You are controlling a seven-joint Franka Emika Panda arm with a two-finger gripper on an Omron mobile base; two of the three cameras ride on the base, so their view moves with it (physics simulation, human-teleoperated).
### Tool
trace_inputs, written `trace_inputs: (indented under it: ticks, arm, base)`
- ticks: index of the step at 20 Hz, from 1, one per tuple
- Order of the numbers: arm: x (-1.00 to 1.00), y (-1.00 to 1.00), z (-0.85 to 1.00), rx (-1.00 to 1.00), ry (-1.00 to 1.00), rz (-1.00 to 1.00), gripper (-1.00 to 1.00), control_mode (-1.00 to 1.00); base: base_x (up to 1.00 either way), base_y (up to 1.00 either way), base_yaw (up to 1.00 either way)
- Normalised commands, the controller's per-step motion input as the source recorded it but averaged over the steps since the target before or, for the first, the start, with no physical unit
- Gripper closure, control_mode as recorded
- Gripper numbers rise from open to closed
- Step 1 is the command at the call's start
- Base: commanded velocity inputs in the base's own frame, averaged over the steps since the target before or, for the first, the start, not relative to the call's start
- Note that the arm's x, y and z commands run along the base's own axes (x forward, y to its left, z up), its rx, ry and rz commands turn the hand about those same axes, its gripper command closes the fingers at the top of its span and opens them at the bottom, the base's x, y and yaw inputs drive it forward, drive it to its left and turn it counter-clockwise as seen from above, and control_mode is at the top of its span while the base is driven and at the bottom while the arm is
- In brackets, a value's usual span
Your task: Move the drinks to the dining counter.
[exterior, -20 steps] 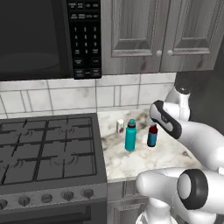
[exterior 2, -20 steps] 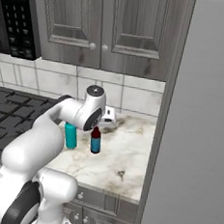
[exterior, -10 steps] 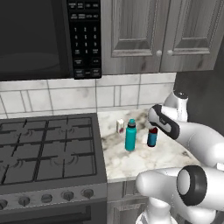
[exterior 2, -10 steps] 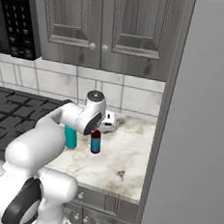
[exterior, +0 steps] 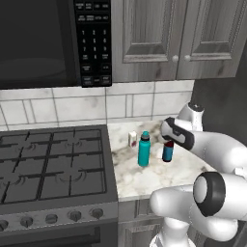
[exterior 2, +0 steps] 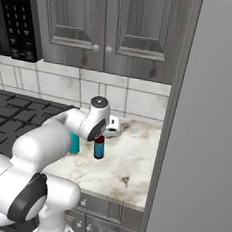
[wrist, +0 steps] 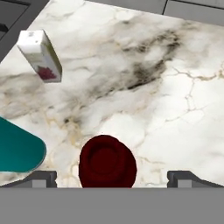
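Observation:
A small brown-red bottle with a blue label stands on the small marble worktop. My gripper hangs open just above its cap. In the hand view the dark red cap sits between my two fingertips, with gaps on both sides; the gripper holds nothing. A teal water bottle stands close to the left of it. A small pale carton stands behind, near the tiled wall. The dining counter is out of view.
A black gas stove adjoins the worktop on the left, with a microwave above it. Grey wall cabinets hang over the worktop. A tall grey panel closes off the worktop's right side.
The hand has sunk a little and settled over the small brown-red bottle. Its jaws have stayed wide. The bottles and the carton have not moved.

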Motion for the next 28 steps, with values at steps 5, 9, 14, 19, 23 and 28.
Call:
trace_inputs:
  ticks: [5, 9, 14, 19, 23, 28]
  arm:
    - [0.14, 0.0, -0.05, 0.0, 0.0, 0.0, -1.0, -1.0]
    - [0.1, 0.0, -0.04, 0.0, 0.0, 0.0, -1.0, -1.0]
    - [0.0, 0.0, -0.07, 0.0, -0.02, 0.0, -1.0, -1.0]
    - [0.0, 0.0, -0.17, 0.02, -0.14, 0.0, -1.0, -1.0]
    - [0.0, 0.0, -0.15, 0.03, -0.13, 0.0, -1.0, -1.0]
    - [0.0, 0.0, -0.04, 0.01, -0.05, 0.0, -1.0, -1.0]
  base:
    - [0.0, 0.0, 0.0]
    - [0.0, 0.0, 0.0]
    - [0.0, 0.0, 0.0]
    - [0.0, 0.0, 0.0]
    - [0.0, 0.0, 0.0]
    - [0.0, 0.0, 0.0]
